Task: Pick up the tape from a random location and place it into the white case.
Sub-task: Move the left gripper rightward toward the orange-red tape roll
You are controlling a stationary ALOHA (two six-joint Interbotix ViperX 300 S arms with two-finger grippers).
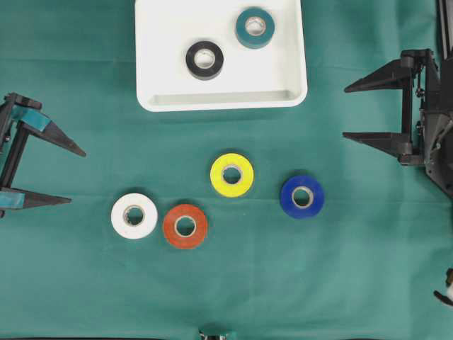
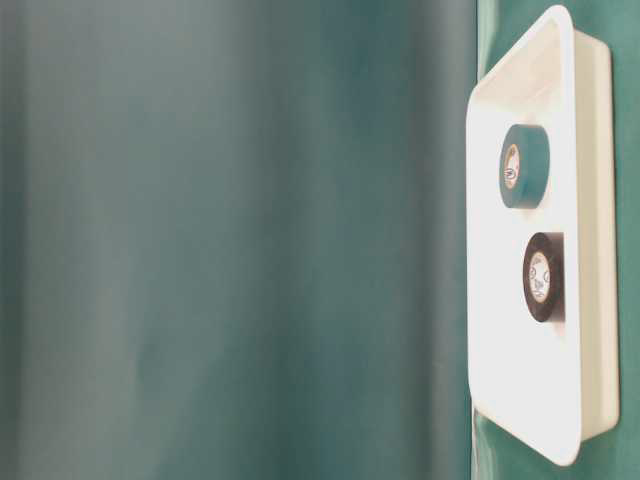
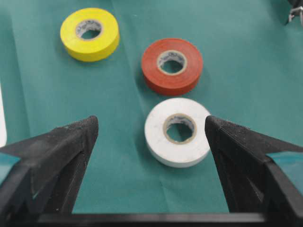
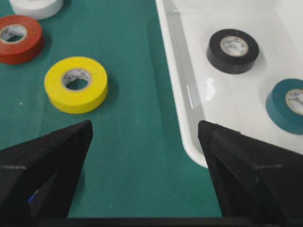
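Observation:
Several tape rolls lie flat on the green cloth: white tape [image 1: 134, 215] [image 3: 178, 132], red tape [image 1: 185, 226] [image 3: 172, 65], yellow tape [image 1: 232, 174] [image 3: 89, 33] [image 4: 76, 84] and blue tape [image 1: 302, 196]. The white case [image 1: 156, 85] [image 4: 182, 85] [image 2: 500, 360] sits at the top middle and holds a black roll [image 1: 204, 59] [image 4: 233, 50] and a teal roll [image 1: 255, 27] [image 4: 286, 105]. My left gripper [image 1: 76, 176] [image 3: 151, 130] stands open at the left edge, facing the white tape, touching nothing. My right gripper [image 1: 347, 112] [image 4: 144, 130] is open at the right edge, empty.
The case's near corner lies just ahead of my right gripper's fingers [image 4: 227, 142]. Bare green cloth [image 1: 283, 283] stretches across the front of the table. The table-level view is mostly blurred green, with the case seen on edge at the right.

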